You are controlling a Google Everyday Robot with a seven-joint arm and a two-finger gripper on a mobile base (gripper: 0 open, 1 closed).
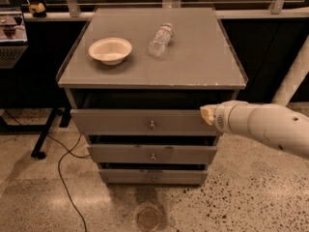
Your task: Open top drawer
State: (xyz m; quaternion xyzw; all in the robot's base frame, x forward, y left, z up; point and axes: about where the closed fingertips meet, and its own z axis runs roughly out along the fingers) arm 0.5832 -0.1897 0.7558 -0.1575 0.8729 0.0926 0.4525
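The robot's pale-tipped gripper (pixel 207 115), opening indeterminate, sat beneath the grey tabletop's (pixel 203 57) front-right corner beside the wide grey wooden top drawer (pixel 116 122); a straight, level outward pull was advised.

readable text: none | clear plastic bottle (pixel 160 40) label: illegible | gripper (pixel 207 115): below front-right corner of grey counter (pixel 203 66), at wide grey top drawer (pixel 116 121)

Matt grey wooden top drawer (pixel 111 122) with metal knob (pixel 151 124); smooth pale plastic gripper (pixel 207 115) at its right edge
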